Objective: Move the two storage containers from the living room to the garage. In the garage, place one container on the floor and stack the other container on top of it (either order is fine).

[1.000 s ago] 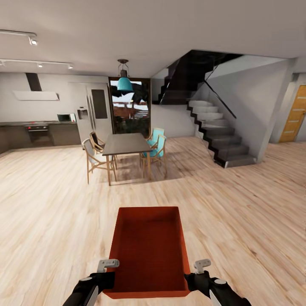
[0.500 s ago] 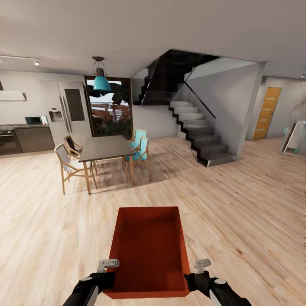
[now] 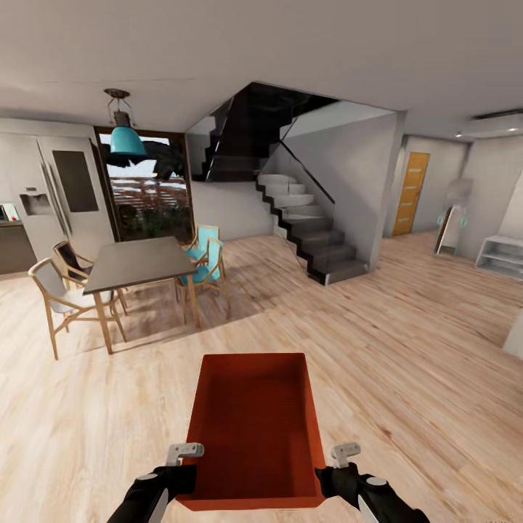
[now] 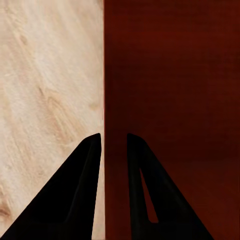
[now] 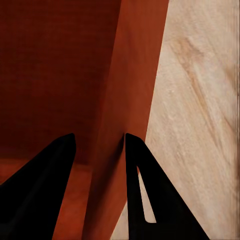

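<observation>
While two grippers clamp it, one storage container (image 3: 256,425) hangs.

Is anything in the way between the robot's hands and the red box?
No. The left gripper and right gripper each straddle a side wall of the storage container, one finger inside and one outside, with nothing visible between.

The fridge (image 3: 54,192) and a white shelf unit (image 3: 501,256) are cut off by the head view's edges.
</observation>
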